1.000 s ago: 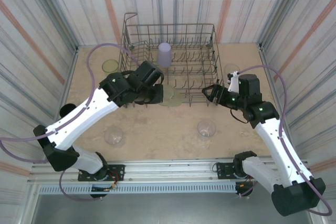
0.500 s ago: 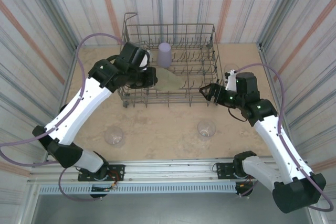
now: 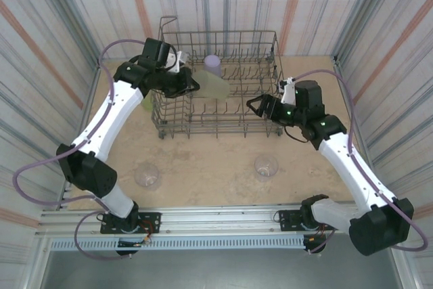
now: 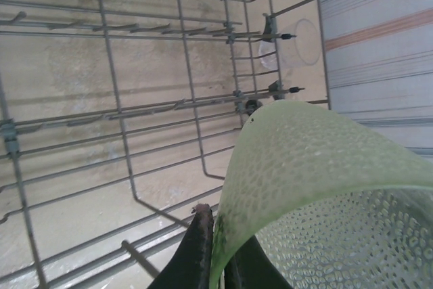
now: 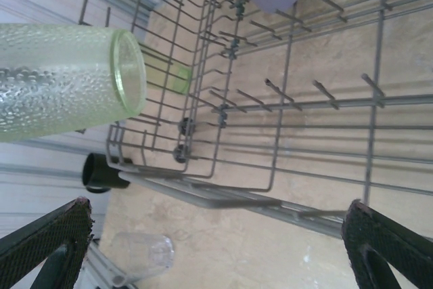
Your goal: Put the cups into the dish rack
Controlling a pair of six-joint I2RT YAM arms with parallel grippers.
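While above dish rack (image 3: pixel 216 128), left tool (image 4: pixel 219 260) tight on green cup (image 4: pixel 318 181).

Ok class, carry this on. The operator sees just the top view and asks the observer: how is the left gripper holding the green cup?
Observer: The left gripper is shut on the green cup's near edge, with the wall between its fingers.
Operator: Does my view hide any cup?
Observer: Yes, a clear cup sits past the rack's right end.
Operator: And the right gripper?
Observer: The right gripper has its jaws wide apart with nothing between them, and it is aimed at the rack.
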